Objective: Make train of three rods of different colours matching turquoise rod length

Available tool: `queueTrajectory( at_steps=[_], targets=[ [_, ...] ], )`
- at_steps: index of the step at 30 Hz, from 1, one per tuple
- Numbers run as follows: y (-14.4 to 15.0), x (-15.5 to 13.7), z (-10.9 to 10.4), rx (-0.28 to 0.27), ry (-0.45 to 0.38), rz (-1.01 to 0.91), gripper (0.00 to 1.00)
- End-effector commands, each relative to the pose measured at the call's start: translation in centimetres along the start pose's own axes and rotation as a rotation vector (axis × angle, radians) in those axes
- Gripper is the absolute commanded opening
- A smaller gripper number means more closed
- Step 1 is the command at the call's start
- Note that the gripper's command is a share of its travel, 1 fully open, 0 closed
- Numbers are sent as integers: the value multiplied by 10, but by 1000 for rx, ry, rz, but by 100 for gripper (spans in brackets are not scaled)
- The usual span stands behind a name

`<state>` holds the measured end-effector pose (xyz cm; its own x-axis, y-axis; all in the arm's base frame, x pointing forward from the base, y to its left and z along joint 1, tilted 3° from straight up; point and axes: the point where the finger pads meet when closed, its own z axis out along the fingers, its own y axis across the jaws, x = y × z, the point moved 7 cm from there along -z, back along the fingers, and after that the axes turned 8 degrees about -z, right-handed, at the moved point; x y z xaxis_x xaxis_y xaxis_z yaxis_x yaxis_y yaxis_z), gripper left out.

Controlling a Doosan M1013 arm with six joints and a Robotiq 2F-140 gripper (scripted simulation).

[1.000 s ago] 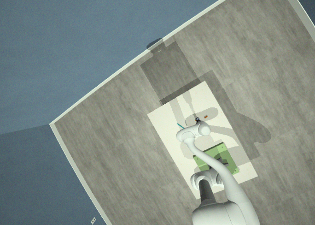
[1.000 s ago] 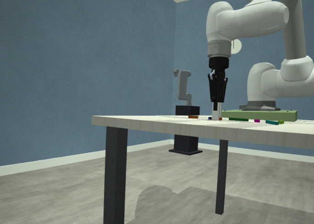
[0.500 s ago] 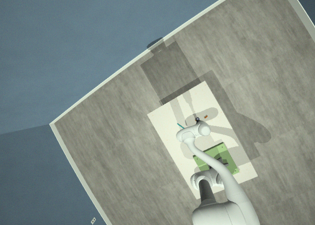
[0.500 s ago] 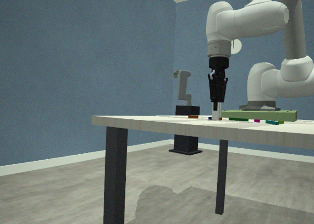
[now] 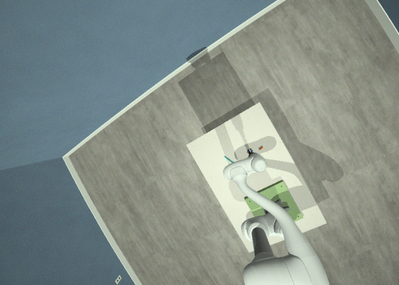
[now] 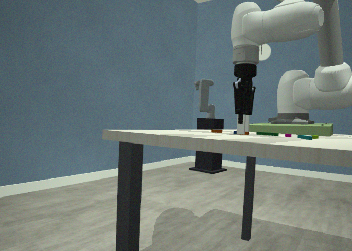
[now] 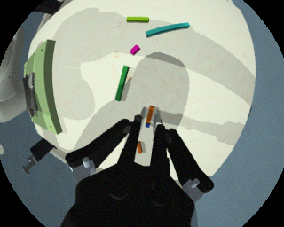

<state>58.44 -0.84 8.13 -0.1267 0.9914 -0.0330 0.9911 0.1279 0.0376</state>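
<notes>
Parting its fingers slightly, the hand grips nothing, probably freeing the orange rod beneath to meet the blue rod.

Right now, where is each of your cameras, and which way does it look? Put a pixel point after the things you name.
Top: high overhead, looking down at the table (image 5: 206, 152) (image 6: 176, 138) (image 7: 222, 93), with the white arm (image 5: 274, 210) (image 6: 284, 23) reaching over it.

Exterior: off to one side, near tabletop height, looking across the table; it shows the arm and black gripper (image 5: 250, 150) (image 6: 241, 123) (image 7: 150, 113).

Wrist: up by the gripper, looking past its fingers to the table; it shows the gripper's black linkages.

Exterior and wrist both show the magenta rod (image 6: 287, 135) (image 7: 135, 50).
</notes>
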Motion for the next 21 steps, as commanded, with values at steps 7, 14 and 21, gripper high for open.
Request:
queueTrajectory(
  at_steps=[7, 14, 21],
  targets=[
    [0, 0, 0, 0, 0, 0, 15],
    [0, 0, -5, 0, 0, 0, 15],
    [0, 0, -22, 0, 0, 0, 15]
  ],
)
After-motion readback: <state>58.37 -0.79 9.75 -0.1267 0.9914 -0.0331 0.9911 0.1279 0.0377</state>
